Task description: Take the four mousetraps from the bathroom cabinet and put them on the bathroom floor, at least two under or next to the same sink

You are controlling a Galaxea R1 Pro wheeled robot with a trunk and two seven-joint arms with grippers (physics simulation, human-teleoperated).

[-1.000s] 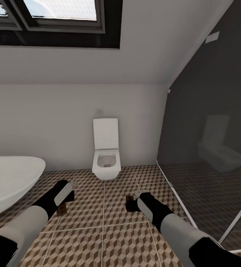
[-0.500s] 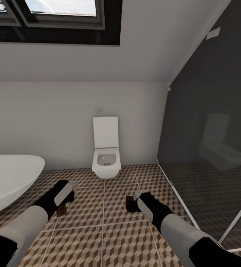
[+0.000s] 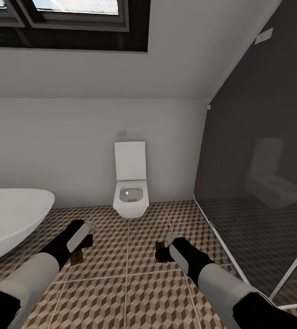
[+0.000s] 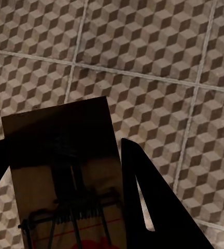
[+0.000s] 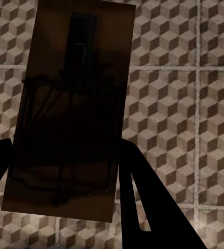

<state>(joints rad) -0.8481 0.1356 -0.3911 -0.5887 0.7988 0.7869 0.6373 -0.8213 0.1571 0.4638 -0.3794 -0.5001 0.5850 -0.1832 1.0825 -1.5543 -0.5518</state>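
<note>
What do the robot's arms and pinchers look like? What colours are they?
Both arms are black near the body, pale grey-white along the forearm, then black again at the wrist, with a light grey patch by the left gripper and right gripper. Each gripper has flat, black, blade-shaped fingers with a small slot cut through.

A home bathroom under a sloping attic ceiling. A white wall-hung toilet (image 3: 130, 185) stands against the pale back wall, a white bathtub (image 3: 8, 219) curves in beside it, and a dark glass shower enclosure (image 3: 262, 173) closes the other side. A skylight (image 3: 66, 20) sits overhead; the bathroom floor (image 3: 130, 283) has cube-patterned tiles.
</note>
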